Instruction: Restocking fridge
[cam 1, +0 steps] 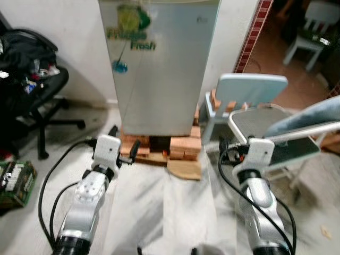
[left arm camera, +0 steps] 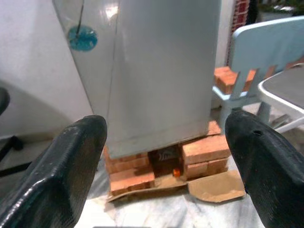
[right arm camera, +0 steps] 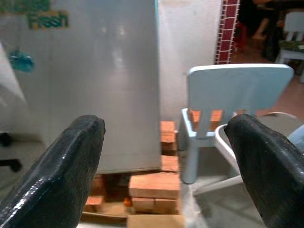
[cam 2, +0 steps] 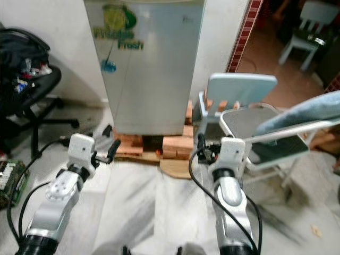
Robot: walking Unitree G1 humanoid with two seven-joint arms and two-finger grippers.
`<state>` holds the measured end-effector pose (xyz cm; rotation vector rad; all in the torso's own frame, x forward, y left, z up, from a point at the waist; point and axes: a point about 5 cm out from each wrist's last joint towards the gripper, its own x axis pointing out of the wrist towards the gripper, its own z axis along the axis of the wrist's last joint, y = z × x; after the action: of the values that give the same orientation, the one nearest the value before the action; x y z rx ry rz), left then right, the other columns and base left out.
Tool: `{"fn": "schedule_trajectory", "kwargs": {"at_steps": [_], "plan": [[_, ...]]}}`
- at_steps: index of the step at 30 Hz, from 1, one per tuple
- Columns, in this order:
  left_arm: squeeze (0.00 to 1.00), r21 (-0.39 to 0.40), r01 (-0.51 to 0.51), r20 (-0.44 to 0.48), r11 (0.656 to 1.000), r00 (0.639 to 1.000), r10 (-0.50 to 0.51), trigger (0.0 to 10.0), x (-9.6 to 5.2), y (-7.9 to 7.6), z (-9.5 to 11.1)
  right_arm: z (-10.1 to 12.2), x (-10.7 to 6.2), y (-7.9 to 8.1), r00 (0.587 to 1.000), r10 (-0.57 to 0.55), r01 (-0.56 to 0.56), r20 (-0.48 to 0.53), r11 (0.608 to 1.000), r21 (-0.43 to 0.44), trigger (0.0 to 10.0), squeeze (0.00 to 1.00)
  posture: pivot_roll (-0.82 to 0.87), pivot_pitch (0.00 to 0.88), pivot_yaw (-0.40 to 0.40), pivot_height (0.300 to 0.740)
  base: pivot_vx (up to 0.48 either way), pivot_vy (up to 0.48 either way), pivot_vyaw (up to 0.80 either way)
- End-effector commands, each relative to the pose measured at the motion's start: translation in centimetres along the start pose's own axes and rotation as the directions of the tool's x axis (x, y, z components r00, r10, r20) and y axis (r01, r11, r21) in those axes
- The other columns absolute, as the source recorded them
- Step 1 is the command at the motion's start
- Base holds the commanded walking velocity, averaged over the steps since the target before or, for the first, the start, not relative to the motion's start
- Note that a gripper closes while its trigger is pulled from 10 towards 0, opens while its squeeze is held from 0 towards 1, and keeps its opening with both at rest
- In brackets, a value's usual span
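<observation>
A tall silver fridge (cam 1: 159,69) with a green "Fresh" sticker stands right ahead, its door closed, raised on a stack of red bricks (cam 1: 183,146). My left gripper (cam 1: 123,141) hovers low in front of the fridge's lower left corner, open with nothing between its fingers. My right gripper (right arm camera: 164,126) is held at about the same height to the right, in front of the fridge's right edge, also open and empty. In the left wrist view the fridge's bottom edge and the bricks (left arm camera: 204,149) lie between the black fingers (left arm camera: 71,161).
A pale blue small chair (cam 1: 249,90) and a white-framed folding chair (cam 1: 265,127) stand close on the right, a blue cloth (cam 1: 313,117) over the folding chair. A loaded black office chair (cam 1: 32,79) and a box (cam 1: 13,183) are on the left. Cardboard (cam 1: 186,169) lies by the bricks.
</observation>
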<state>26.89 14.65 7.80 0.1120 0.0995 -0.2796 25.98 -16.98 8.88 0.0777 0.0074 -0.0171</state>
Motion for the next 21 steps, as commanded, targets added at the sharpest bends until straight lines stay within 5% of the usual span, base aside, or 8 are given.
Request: {"fn": "schedule_trajectory", "kwargs": {"at_steps": [1, 13, 21], "plan": [[0.0, -0.009, 0.05, -0.01, 0.999, 0.999, -0.05, 10.0, -0.2, -0.9, -0.1, -0.3, -0.2, 0.0, 0.999, 0.006, -0.005, -0.033, 1.0, 0.012, 10.0, 0.0, -0.01, 0.07, -0.026, 0.74, 0.0, 0.48, -0.44], [0.0, -0.001, 0.0, -0.001, 1.0, 1.0, 0.0, 10.0, -0.2, 0.0, 0.2, 0.2, 0.4, 0.5, 0.999, 0.049, -0.048, -0.023, 0.998, 0.03, 10.0, 0.0, 0.0, 0.075, -0.029, 0.74, 0.0, 0.48, -0.74], [0.0, 0.028, -0.006, 0.011, 1.0, 1.0, 0.005, 10.0, 0.0, 0.0, 0.5, 0.1, 0.4, 0.3, 0.999, 0.04, -0.039, -0.029, 0.999, 0.026, 10.0, 0.0, -0.01, 0.073, -0.022, 0.74, 0.0, 0.035, -0.8]]}}
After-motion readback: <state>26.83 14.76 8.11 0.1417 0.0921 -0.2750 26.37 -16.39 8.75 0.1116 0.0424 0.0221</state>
